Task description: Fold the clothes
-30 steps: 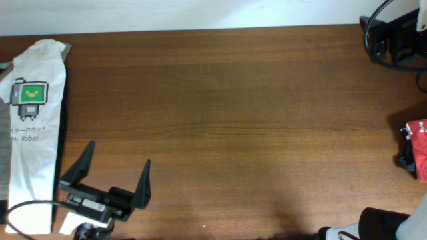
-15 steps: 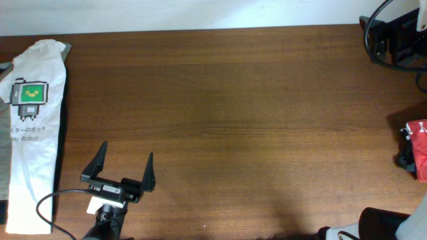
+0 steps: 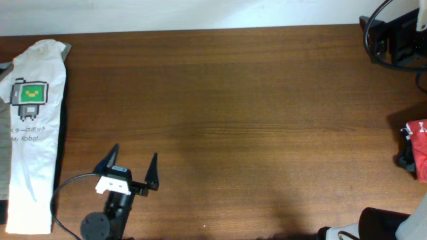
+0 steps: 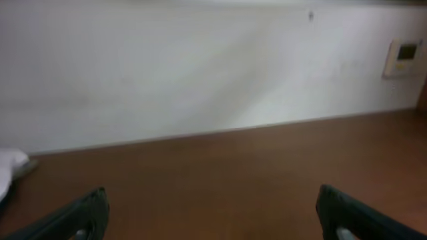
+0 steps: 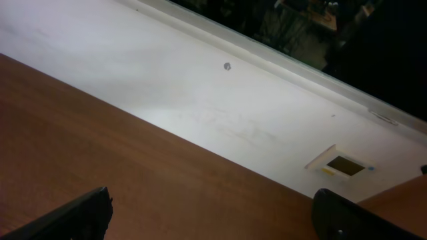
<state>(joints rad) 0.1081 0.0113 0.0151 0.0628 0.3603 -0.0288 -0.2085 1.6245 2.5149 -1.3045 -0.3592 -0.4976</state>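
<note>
A small part of the red-orange T-shirt (image 3: 420,143) shows at the right edge of the overhead view, bunched, mostly out of frame. My left gripper (image 3: 132,168) is open and empty near the table's front left, fingers pointing to the far side; its fingertips show in the left wrist view (image 4: 210,210) over bare wood. My right gripper (image 5: 213,213) is open and empty in the right wrist view, above bare table. In the overhead view the right gripper shows at the top right.
A folded white T-shirt with a green pixel-robot print (image 3: 30,127) lies along the left edge of the brown wooden table (image 3: 247,120). My right gripper, with its cable, is raised over the back right corner. A white wall runs behind the table.
My left gripper has come down, tilted up, and its fingers have come closer together. The shirts have not moved.
</note>
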